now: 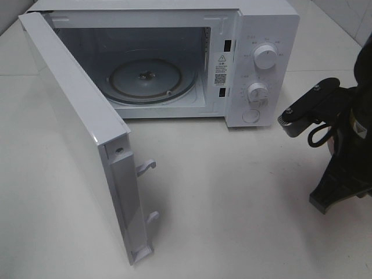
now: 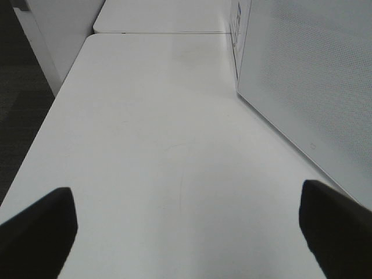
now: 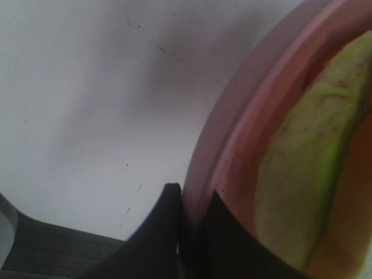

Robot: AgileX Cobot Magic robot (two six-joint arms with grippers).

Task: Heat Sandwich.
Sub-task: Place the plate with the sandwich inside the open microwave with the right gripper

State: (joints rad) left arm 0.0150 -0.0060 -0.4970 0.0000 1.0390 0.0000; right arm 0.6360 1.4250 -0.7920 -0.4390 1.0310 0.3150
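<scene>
The sandwich (image 3: 302, 163), thick white bread with a pale yellow-green filling, lies on a round pink plate (image 3: 244, 133). It sits off the control-knob side of the white microwave oven (image 1: 256, 64) and forward of it, where the high view shows only the right arm and hides the food. The right end effector (image 3: 195, 232) is closed almost completely, its two dark fingers pinching the plate's raised rim, one outside and one inside. It grips the plate, not the bread. That looks like the right hold: the bread is probably soft and light and would dent or slide apart under a direct squeeze, and the smooth filling may let the slices shift. The plate is stiff but likely glazed and slick, and held at one edge it will tend to droop, so it wants a level, slow carry. The left end effector (image 2: 186, 238) is spread wide and holds nothing, hovering over the white desk (image 2: 163, 145) beside the outer face of the oven's swung-open door (image 1: 75, 116). The glass turntable (image 1: 145, 78) inside the oven is bare, so the sandwich is not yet in.
</scene>
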